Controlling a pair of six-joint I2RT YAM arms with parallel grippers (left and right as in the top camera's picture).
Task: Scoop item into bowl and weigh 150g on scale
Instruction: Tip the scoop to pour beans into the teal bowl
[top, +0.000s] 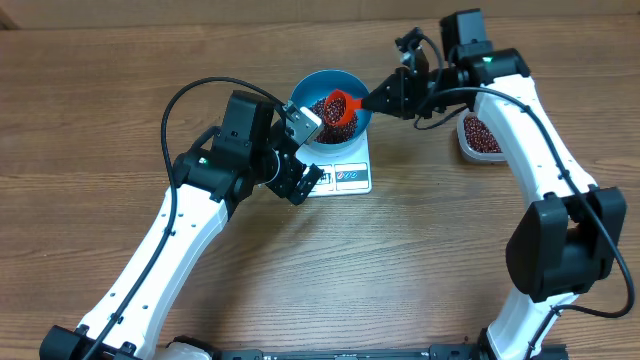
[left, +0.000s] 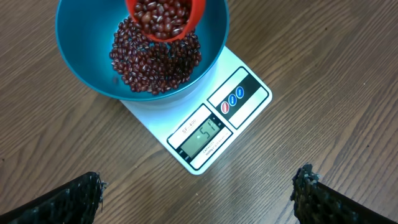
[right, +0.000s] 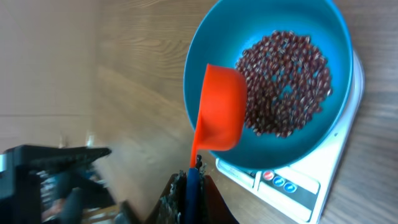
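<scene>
Orange scoop (top: 338, 103) of beans (top: 325, 112), clamped in my closed right gripper (top: 370, 100), hung over the bowl (top: 330, 74) from 3 o'clock, where tipping fast risked overshooting.

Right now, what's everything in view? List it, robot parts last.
beans: many, dark red-brown, heaped in the bowl; more in the scoop and in the tub
bowl: one, bright blue, sitting on the scale
scale: one, white, on the table, display edge toward the left arm
scoop: one, orange-red, loaded with beans, held over the bowl
tub: one, clear, on the table to the right of the scale, partly hidden by the right arm
table: one, brown wood grain
left gripper: one, black, open and empty, above the table by the scale's display edge
right gripper: one, black, shut on the scoop's handle
</scene>
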